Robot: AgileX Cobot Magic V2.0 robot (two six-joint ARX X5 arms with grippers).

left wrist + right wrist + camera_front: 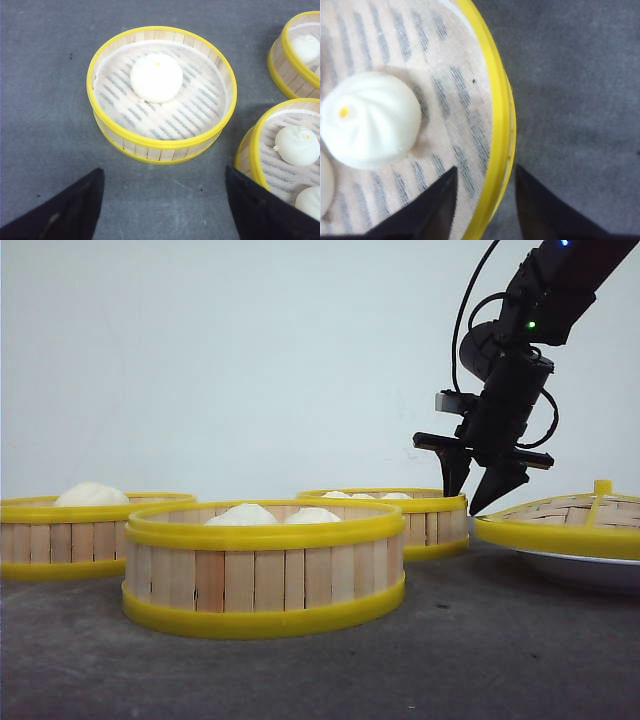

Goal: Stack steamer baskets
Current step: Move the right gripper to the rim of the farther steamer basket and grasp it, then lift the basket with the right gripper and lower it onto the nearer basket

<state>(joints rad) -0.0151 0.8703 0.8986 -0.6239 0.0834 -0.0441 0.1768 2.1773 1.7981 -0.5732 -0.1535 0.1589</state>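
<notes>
- Front view hides left gripper [160, 200]; wrist view shows fingers spread over bare table [45, 100].
- Right gripper [478, 495], parted, straddles back basket [400, 515] rim beside lid [565, 520].

Three round steamer baskets sit apart and unstacked on the grey table: the left basket [80, 532] holds one white bun, the nearest basket [265, 565] two, the rear basket [405, 515] several (pale slat walls, yellow rims, all upright).
</notes>
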